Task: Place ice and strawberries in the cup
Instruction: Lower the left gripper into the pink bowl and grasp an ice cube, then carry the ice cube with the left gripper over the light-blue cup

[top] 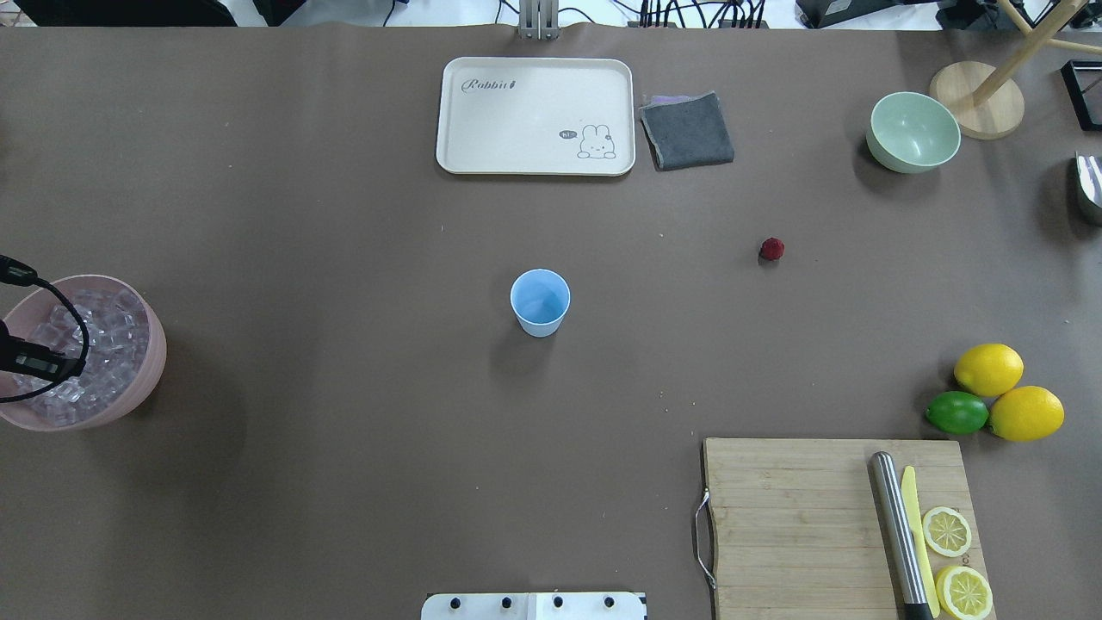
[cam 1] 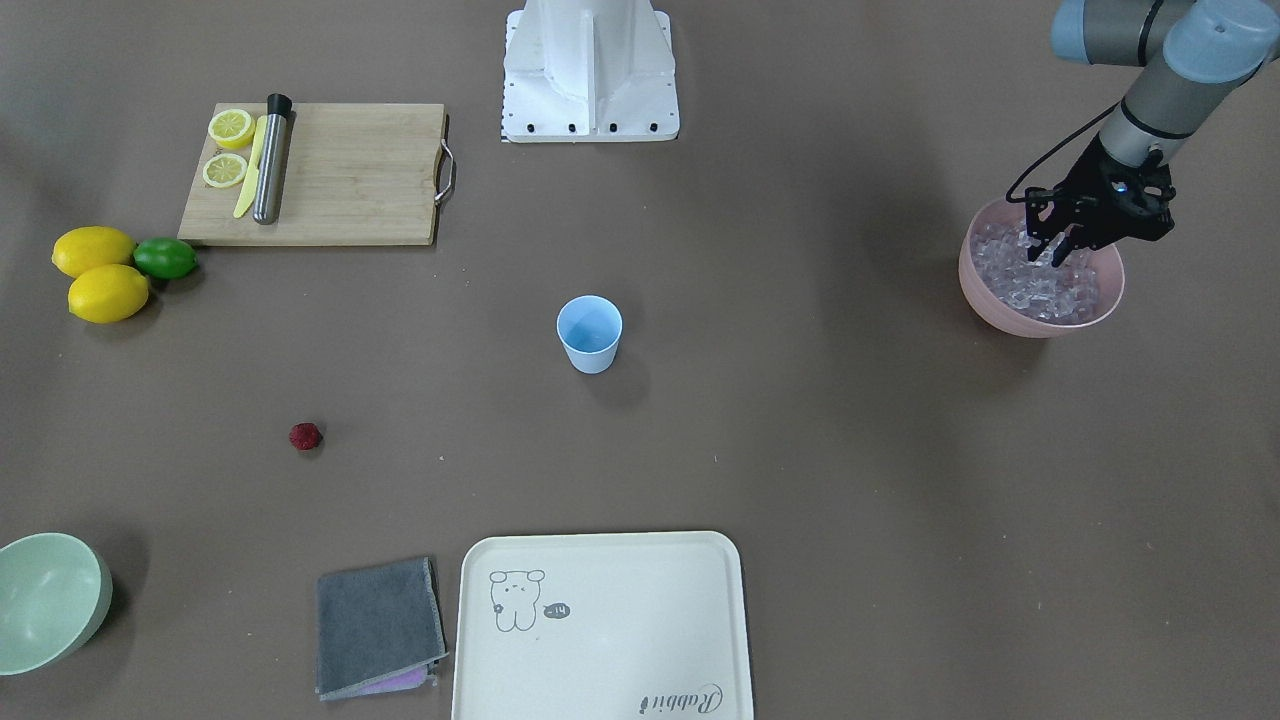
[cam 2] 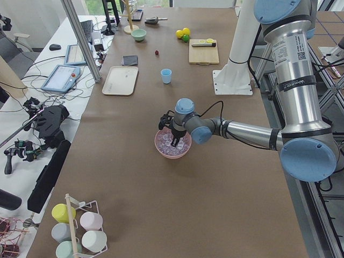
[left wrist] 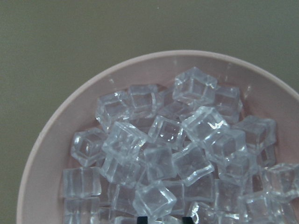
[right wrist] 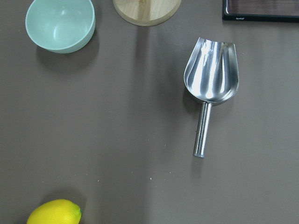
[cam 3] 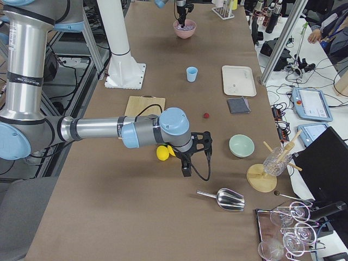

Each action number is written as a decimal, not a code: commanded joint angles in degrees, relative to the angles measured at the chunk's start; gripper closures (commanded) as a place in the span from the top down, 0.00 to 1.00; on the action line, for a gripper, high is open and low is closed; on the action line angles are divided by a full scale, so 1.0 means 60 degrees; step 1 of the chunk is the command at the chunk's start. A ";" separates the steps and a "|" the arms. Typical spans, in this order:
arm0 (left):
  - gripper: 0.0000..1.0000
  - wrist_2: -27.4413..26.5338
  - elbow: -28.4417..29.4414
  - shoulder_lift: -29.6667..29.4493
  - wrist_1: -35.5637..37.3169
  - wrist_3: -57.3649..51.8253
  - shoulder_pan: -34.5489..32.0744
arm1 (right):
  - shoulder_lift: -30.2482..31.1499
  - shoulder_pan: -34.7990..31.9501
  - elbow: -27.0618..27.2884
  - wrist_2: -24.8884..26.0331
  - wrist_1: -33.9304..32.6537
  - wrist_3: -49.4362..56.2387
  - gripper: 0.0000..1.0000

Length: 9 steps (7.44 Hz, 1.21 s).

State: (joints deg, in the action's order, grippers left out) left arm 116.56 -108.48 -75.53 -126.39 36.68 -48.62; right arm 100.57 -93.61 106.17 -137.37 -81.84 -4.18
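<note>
Ice (left wrist: 159,163) under nearly closed left pincer (cam 1: 1052,248), right pincer (cam 3: 187,167) only in side view, open

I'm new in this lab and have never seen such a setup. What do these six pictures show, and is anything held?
A robot with two arms works at a table. Two pictures look down on it from opposite sides, two look along it from each end, and two come from cameras on the wrists. The left gripper, jaws nearly closed, dips into a pink bowl of ice; a piece of ice is most likely gripped. The right gripper hangs above the table near a metal scoop; it is open. The blue cup stands empty mid-table, and a strawberry lies apart from it. Also there: cutting board, lemons, tray, cloth, green bowl.
</note>
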 commanded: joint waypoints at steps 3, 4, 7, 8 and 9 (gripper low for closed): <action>0.00 0.1020 -0.0025 -0.0199 0.0073 -0.0164 -0.0785 | -0.0048 0.0015 -0.0015 0.0000 -0.0012 -0.0006 1.00; 0.00 0.1327 -0.0025 -0.0272 0.0088 -0.0426 -0.1021 | -0.0048 0.0015 -0.0015 0.0000 -0.0012 -0.0006 1.00; 0.00 0.1564 0.0092 -0.1352 0.0132 0.0355 -0.1697 | -0.0048 0.0059 -0.0030 0.0015 -0.0012 -0.0006 1.00; 0.00 0.1564 0.0252 -0.2067 0.0132 0.1566 -0.1682 | -0.0048 0.0059 -0.0015 0.0015 -0.0012 -0.0006 1.00; 0.00 0.1550 0.0413 -0.2741 0.0132 0.2694 -0.1595 | -0.0048 0.0059 -0.0030 0.0015 -0.0012 -0.0006 1.00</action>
State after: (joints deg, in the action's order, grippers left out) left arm 125.89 -107.14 -86.91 -125.62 44.55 -58.50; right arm 100.28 -93.28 106.04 -137.29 -81.92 -4.22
